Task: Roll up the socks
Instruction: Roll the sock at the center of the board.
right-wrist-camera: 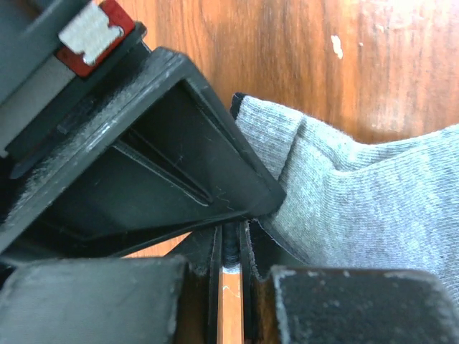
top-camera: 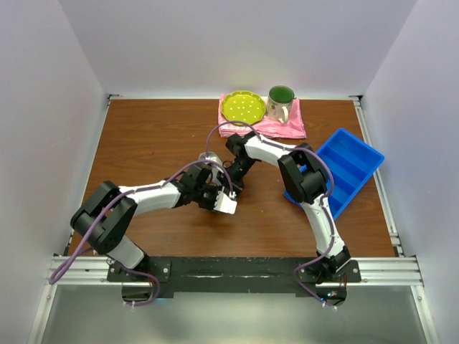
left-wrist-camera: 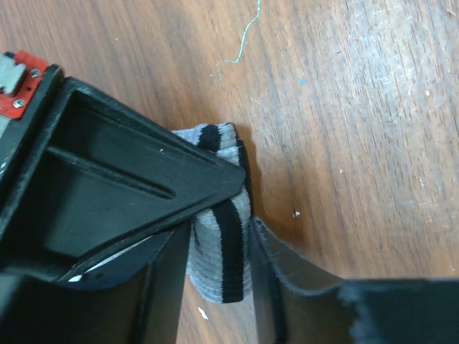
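The grey sock [left-wrist-camera: 222, 258] with black stripes shows in the left wrist view as a folded or rolled bundle on the wooden table. My left gripper [left-wrist-camera: 219, 269] is closing on it, one finger on each side. In the right wrist view the plain grey part of the sock [right-wrist-camera: 358, 201] lies to the right. My right gripper [right-wrist-camera: 229, 251] is shut on a thin edge of it. In the top view both grippers, left [top-camera: 214, 186] and right [top-camera: 232, 180], meet at the table's middle and hide most of the sock.
At the back a pink cloth [top-camera: 287, 127] carries a yellow-green plate [top-camera: 242, 107] and a green-lined mug [top-camera: 280, 102]. A blue tray [top-camera: 348, 168] lies at the right beside the right arm's elbow. White walls close in the table.
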Robot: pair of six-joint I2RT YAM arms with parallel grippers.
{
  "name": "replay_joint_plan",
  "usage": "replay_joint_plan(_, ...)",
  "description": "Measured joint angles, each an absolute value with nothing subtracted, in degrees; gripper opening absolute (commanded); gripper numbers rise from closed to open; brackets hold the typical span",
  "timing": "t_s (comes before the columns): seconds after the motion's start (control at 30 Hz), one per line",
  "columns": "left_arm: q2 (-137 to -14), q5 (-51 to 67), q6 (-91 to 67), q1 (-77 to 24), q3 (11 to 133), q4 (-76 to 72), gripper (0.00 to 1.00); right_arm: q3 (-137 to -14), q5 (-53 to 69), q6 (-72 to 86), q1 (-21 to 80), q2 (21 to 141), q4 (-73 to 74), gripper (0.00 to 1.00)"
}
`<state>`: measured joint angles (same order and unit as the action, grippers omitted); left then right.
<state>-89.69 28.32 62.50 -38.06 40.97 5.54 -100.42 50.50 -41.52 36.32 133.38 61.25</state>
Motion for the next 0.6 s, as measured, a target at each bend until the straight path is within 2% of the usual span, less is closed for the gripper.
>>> replay_joint_plan(0.13,-90.26,27.83,62.00,-38.46,41.56,6.13,0.23,-100.42,50.50,-41.36,36.18,133.38,61.23,0.00)
replay_joint_plan(0.2,-90.59,27.66,61.91,-38.46,42.00,6.81,0.10,-100.42,50.48,-41.28,36.03,133.38,61.19,0.00)
replay_joint_plan(0.27,-91.13,27.55,61.87,-38.46,43.18,8.34,0.00,-100.40,50.37,-41.06,35.99,133.38,61.10,0.14)
replay_joint_plan(0.3,-91.39,27.49,61.76,-38.46,43.75,9.17,0.00,-100.40,50.28,-40.86,35.97,133.38,61.04,0.21)
replay_joint_plan(0.33,-91.72,27.44,61.63,-38.46,44.49,10.20,0.00,-100.40,50.24,-40.56,35.92,133.36,60.95,0.36)
replay_joint_plan(0.47,-92.95,27.46,61.52,-38.48,47.05,13.85,0.00,-100.25,50.00,-38.85,35.68,132.22,61.21,0.61)
replay_joint_plan(0.53,-93.58,27.46,61.39,-38.50,48.40,15.92,0.00,-100.09,47.86,-38.52,35.44,130.28,60.60,0.66)
replay_joint_plan(0.57,-93.86,27.46,61.08,-38.50,48.93,16.64,0.00,-99.98,46.37,-38.44,35.14,129.05,59.86,0.73)
replay_joint_plan(0.6,-94.19,27.46,60.82,-38.50,49.67,17.87,0.00,-99.98,44.53,-38.41,34.72,127.85,58.78,0.74)
